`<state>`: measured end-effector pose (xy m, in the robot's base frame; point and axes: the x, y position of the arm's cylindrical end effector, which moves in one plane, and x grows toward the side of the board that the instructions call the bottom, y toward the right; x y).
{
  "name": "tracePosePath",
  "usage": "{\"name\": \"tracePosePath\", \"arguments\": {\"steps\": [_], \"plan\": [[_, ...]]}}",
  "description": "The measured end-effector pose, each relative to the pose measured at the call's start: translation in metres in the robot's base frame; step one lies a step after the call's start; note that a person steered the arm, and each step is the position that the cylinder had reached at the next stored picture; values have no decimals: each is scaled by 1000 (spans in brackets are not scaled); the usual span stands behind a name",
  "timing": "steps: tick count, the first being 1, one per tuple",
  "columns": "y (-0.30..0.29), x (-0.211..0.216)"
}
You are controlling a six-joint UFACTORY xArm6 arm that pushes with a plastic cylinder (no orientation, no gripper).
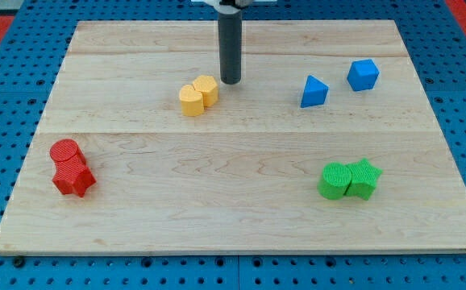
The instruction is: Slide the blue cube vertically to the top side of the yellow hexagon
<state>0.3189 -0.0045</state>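
Note:
The blue cube (363, 74) sits near the view's upper right on the wooden board (233, 209). The yellow hexagon (206, 89) lies left of centre in the upper half, touching a second yellow block (190, 101) at its lower left. My tip (230, 81) rests on the board just right of the yellow hexagon, a small gap away, and far left of the blue cube.
A blue triangular block (314, 92) lies left of and slightly below the blue cube. Two red blocks (70, 167) touch at the lower left. Two green blocks (348, 180) touch at the lower right. A blue pegboard (7, 48) surrounds the board.

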Motion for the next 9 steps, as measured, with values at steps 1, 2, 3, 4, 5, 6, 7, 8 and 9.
{"name": "tracePosePath", "arguments": {"steps": [1,2,3,4,5,6,7,8,9], "plan": [[79,-48],[144,-49],[236,-35],[318,-5],[315,38],[265,39],[219,17],[164,14],[95,6]]}}
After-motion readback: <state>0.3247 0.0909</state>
